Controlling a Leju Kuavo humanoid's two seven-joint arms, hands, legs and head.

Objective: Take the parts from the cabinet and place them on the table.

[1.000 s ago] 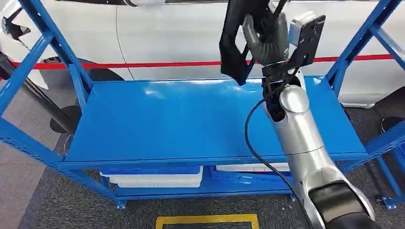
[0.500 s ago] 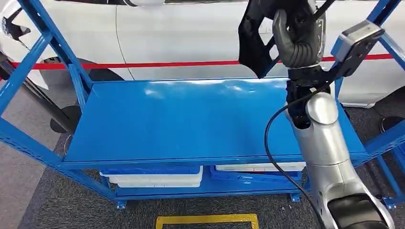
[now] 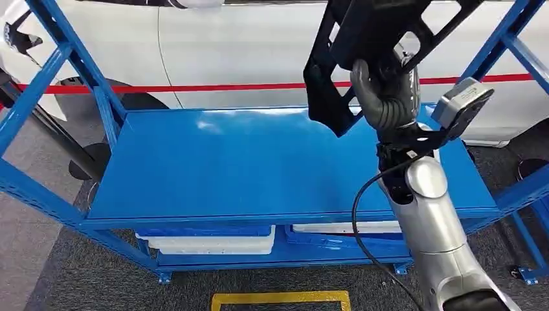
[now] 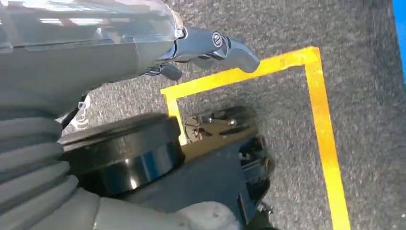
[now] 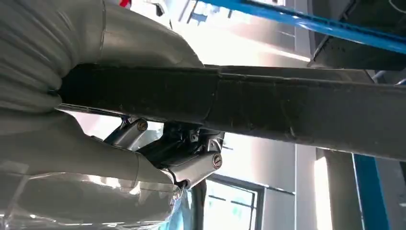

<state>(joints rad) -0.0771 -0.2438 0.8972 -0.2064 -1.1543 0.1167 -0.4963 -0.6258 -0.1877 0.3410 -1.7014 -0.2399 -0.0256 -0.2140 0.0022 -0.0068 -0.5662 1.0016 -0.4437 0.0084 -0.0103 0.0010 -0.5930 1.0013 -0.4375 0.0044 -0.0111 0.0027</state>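
A flat black part [image 3: 362,39] with cut-outs hangs tilted in the air above the right half of the blue cabinet shelf [image 3: 246,162]. My right hand [image 3: 385,91] grips it from below, fingers wrapped round one of its bars. The right wrist view shows that bar of the part [image 5: 287,110] running across the frame, clamped in the right hand [image 5: 86,153]. My left hand [image 4: 143,52] hangs over the grey carpet, fingers apart and holding nothing.
The shelf surface is bare blue metal between blue uprights [image 3: 71,58]. White and blue bins [image 3: 207,241] sit on the level below. A white car [image 3: 226,52] and a red stripe [image 3: 194,87] lie behind. A yellow floor marking [image 3: 278,299] is in front.
My right hand swung the black part to the right, then drew it back toward me. The part now looks larger and sits lower over the shelf.
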